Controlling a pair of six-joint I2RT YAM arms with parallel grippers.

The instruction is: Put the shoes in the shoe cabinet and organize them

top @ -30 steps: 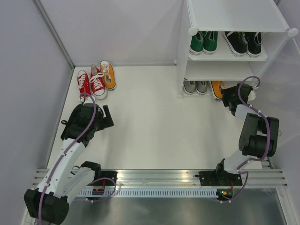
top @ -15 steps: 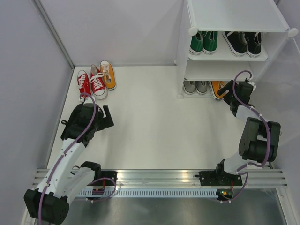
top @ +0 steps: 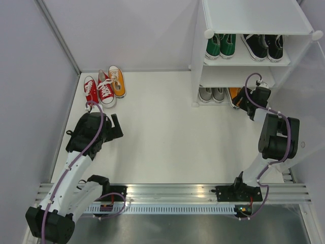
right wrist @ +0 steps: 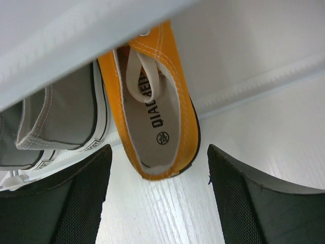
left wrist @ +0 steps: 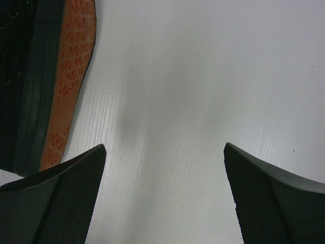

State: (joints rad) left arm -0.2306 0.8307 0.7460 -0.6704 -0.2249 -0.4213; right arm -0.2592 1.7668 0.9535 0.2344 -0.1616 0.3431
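At frame right, an orange shoe (right wrist: pixel 157 117) is being straddled, ungripped, by the spread right gripper (right wrist: pixel 157 170); the left gripper (left wrist: pixel 165 157) is being held agape.

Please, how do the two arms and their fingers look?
Both arms have black joints and white links: the left arm is mostly white, the right arm mostly black. A purple cable runs along each. The fingers are black, wedge-shaped, with finely dimpled pads.
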